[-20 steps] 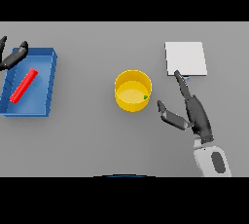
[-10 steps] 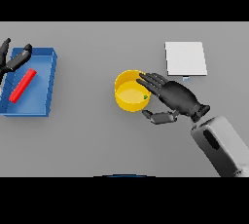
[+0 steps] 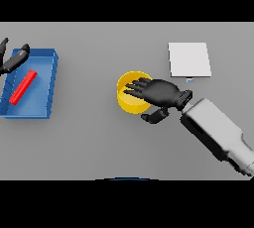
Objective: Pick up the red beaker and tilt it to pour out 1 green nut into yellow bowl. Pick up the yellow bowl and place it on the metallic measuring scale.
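Observation:
The yellow bowl [image 3: 130,100] stands at the table's middle. My right hand [image 3: 159,93] lies over its right half, fingers stretched straight across the opening and thumb [image 3: 154,117] bent outside the near right wall; the hand hides much of the bowl's inside. The red beaker [image 3: 23,86] lies on its side in a blue tray [image 3: 45,91] at the left. My left hand [image 3: 13,59] hovers open at the tray's far left corner, apart from the beaker. The pale square measuring scale [image 3: 189,59] sits at the back right, behind my right wrist.
My right forearm [image 3: 216,132] slants in from the lower right. Bare grey table [image 3: 89,138] lies between tray and bowl and along the front.
My right hand has swung left from below the scale to over the yellow bowl, turning its fingers leftward. My left hand has shifted slightly by the tray corner. Bowl and beaker have not moved.

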Controlling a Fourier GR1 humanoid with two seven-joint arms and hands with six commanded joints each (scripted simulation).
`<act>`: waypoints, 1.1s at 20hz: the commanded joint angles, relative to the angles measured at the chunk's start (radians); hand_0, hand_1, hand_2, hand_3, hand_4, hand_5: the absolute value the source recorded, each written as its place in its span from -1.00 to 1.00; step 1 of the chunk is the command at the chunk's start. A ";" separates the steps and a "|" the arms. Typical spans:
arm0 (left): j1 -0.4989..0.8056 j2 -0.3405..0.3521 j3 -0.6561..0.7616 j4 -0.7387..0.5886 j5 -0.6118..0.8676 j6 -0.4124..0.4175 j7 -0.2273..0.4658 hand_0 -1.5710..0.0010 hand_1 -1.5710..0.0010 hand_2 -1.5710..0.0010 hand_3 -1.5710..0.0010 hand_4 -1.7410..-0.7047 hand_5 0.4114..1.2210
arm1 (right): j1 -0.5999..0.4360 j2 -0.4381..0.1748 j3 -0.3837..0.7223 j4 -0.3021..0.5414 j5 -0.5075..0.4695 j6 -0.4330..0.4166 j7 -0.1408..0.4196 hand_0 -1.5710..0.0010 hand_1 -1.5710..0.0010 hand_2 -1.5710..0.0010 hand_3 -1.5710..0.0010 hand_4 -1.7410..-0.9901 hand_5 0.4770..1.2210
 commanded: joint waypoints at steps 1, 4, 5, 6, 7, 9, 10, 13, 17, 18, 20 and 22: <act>0.003 -0.006 -0.002 -0.001 0.000 0.008 0.002 1.00 1.00 1.00 1.00 0.97 -0.32 | -0.010 0.012 0.018 0.014 0.014 0.003 0.004 1.00 1.00 1.00 1.00 0.38 -0.39; 0.006 0.002 0.008 0.004 0.008 -0.003 -0.007 1.00 1.00 1.00 1.00 0.96 -0.32 | -0.057 0.015 0.042 0.074 0.034 0.025 -0.006 1.00 1.00 1.00 1.00 0.34 -0.39; -0.001 0.000 0.010 0.008 0.010 -0.003 -0.001 1.00 1.00 1.00 1.00 0.96 -0.32 | -0.070 0.019 0.050 0.090 0.040 0.032 -0.007 1.00 1.00 1.00 1.00 0.31 -0.38; 0.002 -0.003 0.008 0.011 0.009 -0.006 -0.006 1.00 1.00 1.00 1.00 0.97 -0.32 | -0.082 0.028 0.063 0.116 0.050 0.034 -0.006 1.00 1.00 1.00 1.00 0.28 -0.36; 0.004 -0.006 0.005 0.011 0.007 -0.001 -0.001 1.00 1.00 1.00 1.00 0.96 -0.33 | -0.093 0.035 0.071 0.125 0.053 0.050 -0.003 1.00 1.00 1.00 1.00 0.27 -0.35; 0.017 -0.005 0.006 0.006 0.008 0.002 -0.017 1.00 1.00 1.00 1.00 0.98 -0.33 | -0.119 0.044 0.084 0.152 0.056 0.073 -0.011 1.00 1.00 1.00 1.00 0.24 -0.31; 0.016 -0.001 0.008 0.001 0.008 0.003 -0.020 1.00 1.00 1.00 1.00 0.98 -0.32 | -0.121 0.041 0.089 0.157 0.058 0.079 -0.018 1.00 1.00 1.00 1.00 0.22 -0.29; 0.007 0.004 0.014 0.003 0.012 0.002 -0.017 1.00 1.00 1.00 1.00 0.97 -0.32 | -0.124 0.055 0.077 0.169 0.044 0.094 0.000 1.00 1.00 1.00 1.00 0.16 -0.23; 0.025 0.012 0.013 -0.020 0.017 0.005 -0.020 1.00 1.00 1.00 1.00 0.98 -0.31 | -0.107 0.074 0.078 0.177 0.041 0.110 0.032 0.63 0.70 0.78 0.78 -0.06 0.07; 0.022 0.013 0.014 -0.020 0.019 0.003 -0.016 1.00 1.00 1.00 1.00 0.98 -0.31 | -0.109 0.072 0.083 0.175 0.048 0.107 0.029 0.31 0.40 0.60 0.67 -0.15 0.25; 0.017 0.013 0.016 -0.023 0.018 0.009 -0.014 1.00 1.00 1.00 1.00 0.97 -0.31 | -0.120 0.067 0.086 0.191 0.046 0.103 -0.014 -0.16 -0.11 0.11 0.42 -0.39 0.52; 0.026 0.019 0.014 -0.029 0.015 0.011 -0.022 1.00 1.00 1.00 1.00 0.97 -0.30 | -0.114 0.058 0.082 0.183 0.042 0.095 -0.025 -0.46 -0.43 -0.29 0.09 -0.59 0.69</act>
